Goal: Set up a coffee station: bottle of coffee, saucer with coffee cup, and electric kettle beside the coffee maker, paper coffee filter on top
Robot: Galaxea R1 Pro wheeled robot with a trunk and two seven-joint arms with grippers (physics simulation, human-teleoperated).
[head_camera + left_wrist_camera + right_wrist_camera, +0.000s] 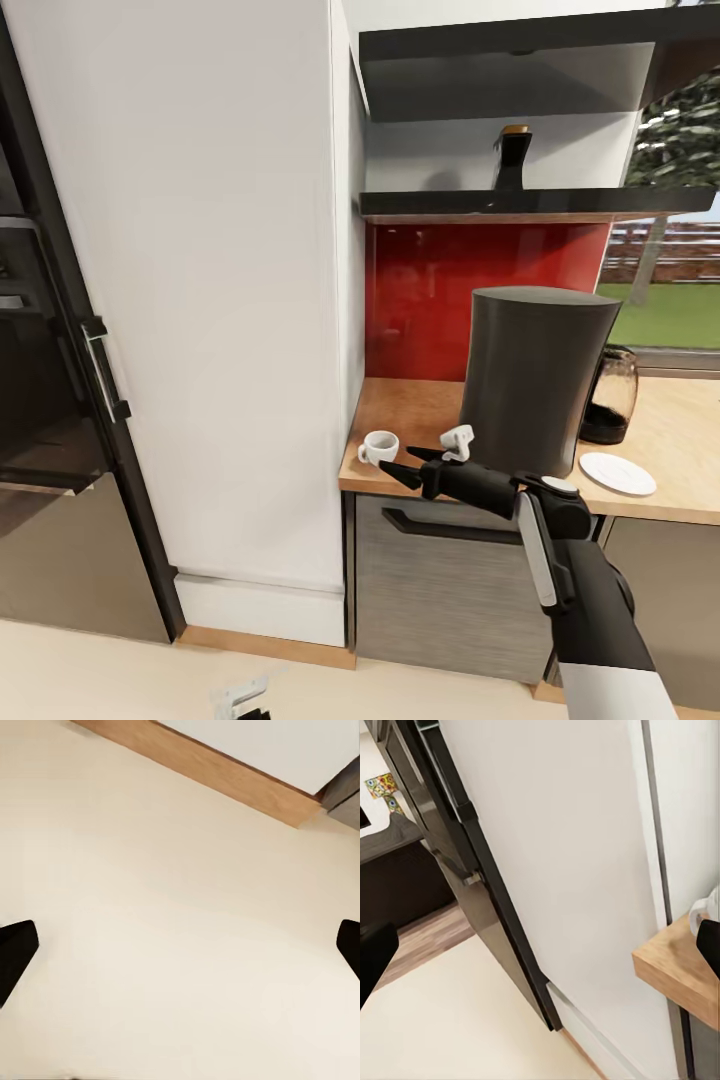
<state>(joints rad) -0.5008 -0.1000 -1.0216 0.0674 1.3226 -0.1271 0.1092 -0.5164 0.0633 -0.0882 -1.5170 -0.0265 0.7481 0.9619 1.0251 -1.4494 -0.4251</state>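
Note:
The coffee maker (535, 375) stands on the kitchen countertop (400, 405), with the glass electric kettle (612, 395) behind its right side. Right of it lies the saucer (617, 473). The coffee cup (379, 447) sits near the counter's front left corner. The bottle of coffee (513, 158) stands on the kitchen shelf (530, 205). My right gripper (395, 460) is open, in front of the counter edge just right of the cup; its wrist view catches the coffee cup (705, 915). My left gripper (180, 952) hangs open over the floor.
A tall white cabinet (220, 300) flanks the counter on the left, with a dark oven unit (50, 400) beyond it. A dark drawer front with a handle (450, 525) is below the counter. A second black shelf (520, 45) is higher up. Beige floor (180, 907) lies below.

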